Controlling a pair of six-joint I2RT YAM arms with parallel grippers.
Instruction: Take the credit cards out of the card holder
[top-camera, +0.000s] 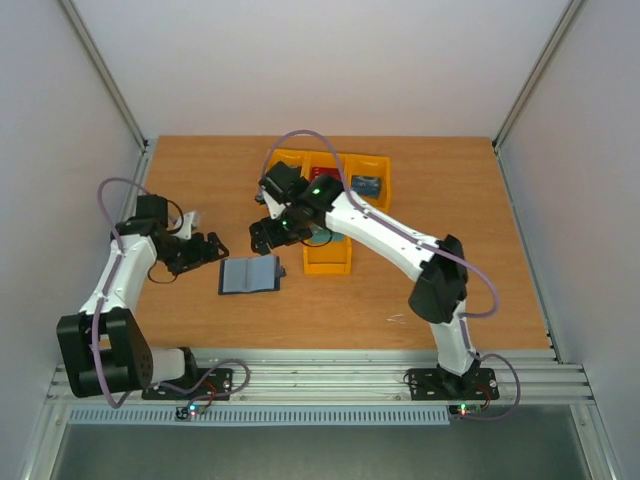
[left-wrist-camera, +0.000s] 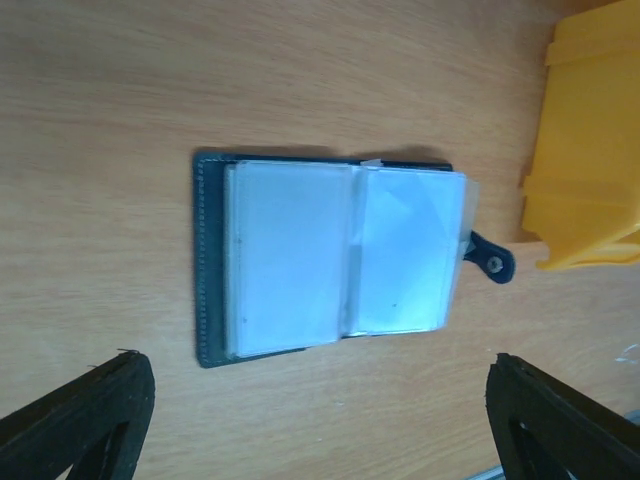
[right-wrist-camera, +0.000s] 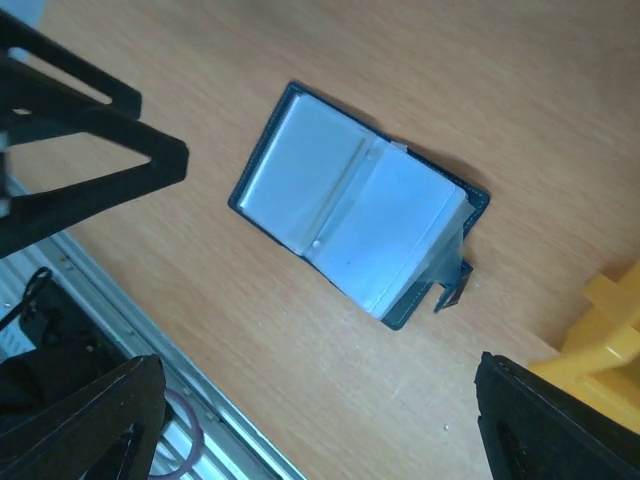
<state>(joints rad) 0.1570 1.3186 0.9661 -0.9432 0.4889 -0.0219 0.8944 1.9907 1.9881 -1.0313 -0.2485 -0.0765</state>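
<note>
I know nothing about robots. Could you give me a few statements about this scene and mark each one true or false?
1. The card holder lies open on the table. True.
2. The left end effector is gripping the card holder. False: it is open, holds nothing and is apart from the holder.
3. Some yellow bins stand on the table beside the holder. True.
4. The right end effector is shut on a card. False: it is open and empty.
</note>
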